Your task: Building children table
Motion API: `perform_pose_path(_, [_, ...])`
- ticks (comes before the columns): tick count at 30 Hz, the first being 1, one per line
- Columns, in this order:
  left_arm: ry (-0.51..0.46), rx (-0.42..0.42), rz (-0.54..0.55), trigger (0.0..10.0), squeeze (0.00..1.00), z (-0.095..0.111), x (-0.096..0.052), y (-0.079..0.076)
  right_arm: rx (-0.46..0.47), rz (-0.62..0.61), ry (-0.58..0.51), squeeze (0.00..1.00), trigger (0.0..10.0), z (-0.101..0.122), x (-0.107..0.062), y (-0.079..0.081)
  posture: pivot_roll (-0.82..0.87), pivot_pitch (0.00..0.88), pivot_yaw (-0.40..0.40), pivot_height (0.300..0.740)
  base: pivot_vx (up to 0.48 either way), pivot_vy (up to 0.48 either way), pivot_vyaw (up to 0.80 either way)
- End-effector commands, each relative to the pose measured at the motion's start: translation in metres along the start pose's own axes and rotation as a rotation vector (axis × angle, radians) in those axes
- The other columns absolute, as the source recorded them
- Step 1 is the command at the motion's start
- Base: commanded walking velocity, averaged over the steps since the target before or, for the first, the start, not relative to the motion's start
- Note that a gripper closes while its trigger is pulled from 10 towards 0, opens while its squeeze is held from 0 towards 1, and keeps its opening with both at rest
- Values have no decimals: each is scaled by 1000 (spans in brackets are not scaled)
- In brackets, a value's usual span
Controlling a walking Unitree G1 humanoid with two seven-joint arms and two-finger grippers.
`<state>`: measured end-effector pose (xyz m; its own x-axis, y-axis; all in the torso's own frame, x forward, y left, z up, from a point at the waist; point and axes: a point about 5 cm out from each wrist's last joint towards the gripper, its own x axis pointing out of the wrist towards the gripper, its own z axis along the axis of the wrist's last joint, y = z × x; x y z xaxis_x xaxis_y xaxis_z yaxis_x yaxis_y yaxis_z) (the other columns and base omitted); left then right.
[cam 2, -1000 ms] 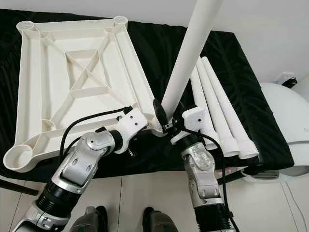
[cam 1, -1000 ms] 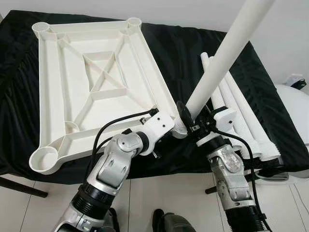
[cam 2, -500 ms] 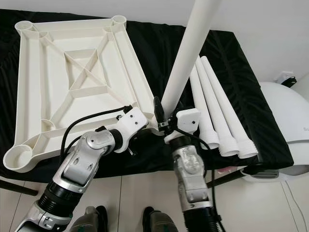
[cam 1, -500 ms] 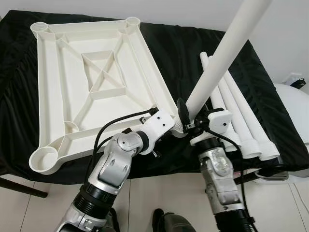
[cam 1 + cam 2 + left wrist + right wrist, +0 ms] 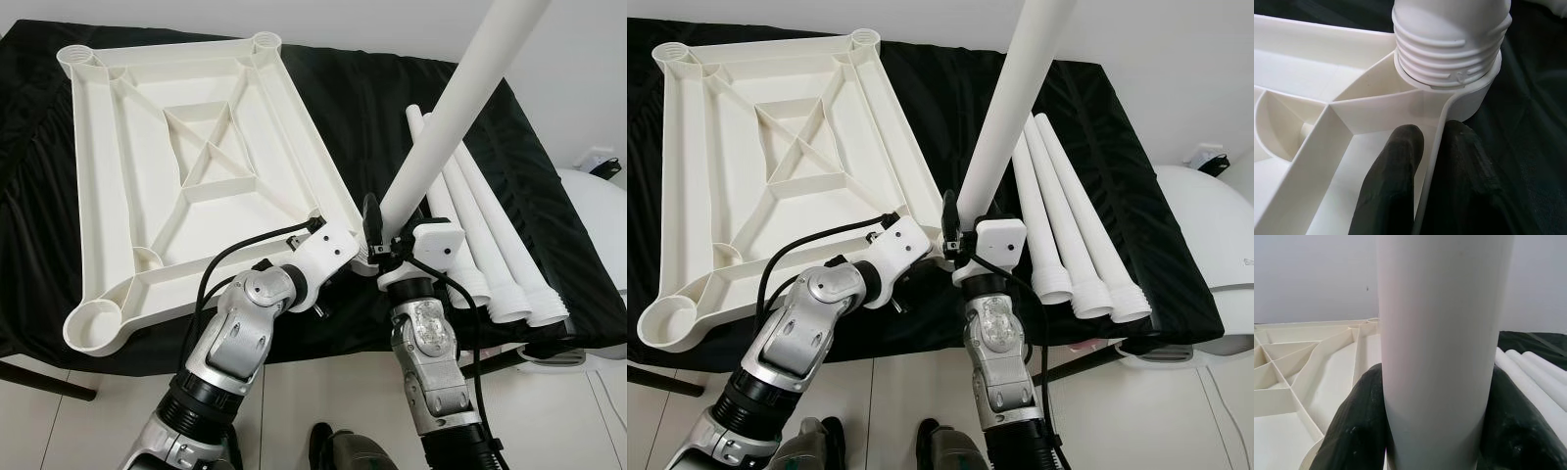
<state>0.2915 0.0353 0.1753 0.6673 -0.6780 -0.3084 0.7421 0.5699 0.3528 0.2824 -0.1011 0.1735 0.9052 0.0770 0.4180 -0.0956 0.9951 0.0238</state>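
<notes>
The white tabletop (image 5: 127,166) lies upside down on a black cloth, ribs up. A white leg (image 5: 460,108) stands tilted in the tabletop's near right corner socket (image 5: 1471,95). Its threaded end (image 5: 1449,44) sits partly in that socket. My right gripper (image 5: 378,241) is shut on the leg just above the socket, with black fingers (image 5: 1359,426) on both sides of the leg (image 5: 1440,333). My left gripper (image 5: 1432,134) is shut on the tabletop's thin rim right beside the socket, one finger (image 5: 1396,166) inside the rim and one outside.
Three spare white legs (image 5: 490,235) lie side by side on the cloth to the right of the upright leg. A white rounded object (image 5: 596,211) stands beyond the table's right end. The table's front edge runs just under my wrists, with tiled floor (image 5: 323,392) below.
My right wrist has turned round the leg and its forearm has swung to the left, under the socket. The left gripper holds the same spot on the rim.
</notes>
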Motion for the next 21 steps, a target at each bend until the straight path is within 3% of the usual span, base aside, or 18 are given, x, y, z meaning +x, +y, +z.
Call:
perform_pose_path(1, [-35,21,175,10000,0,7,0,7,-22,-101,302,12,10000,-50,-24,-13,-56,173,-68,740,0,0,0])
perform_pose_path(5, [-35,21,172,10000,0,7,0,6,-28,-166,304,31,10000,-49,-25,-4,-53,162,-73,740,0,0,0])
perform_pose_path(21, [-35,24,173,10000,0,6,-1,6,-22,-210,308,24,10000,-48,-28,-13,-55,168,-67,740,0,0,0])
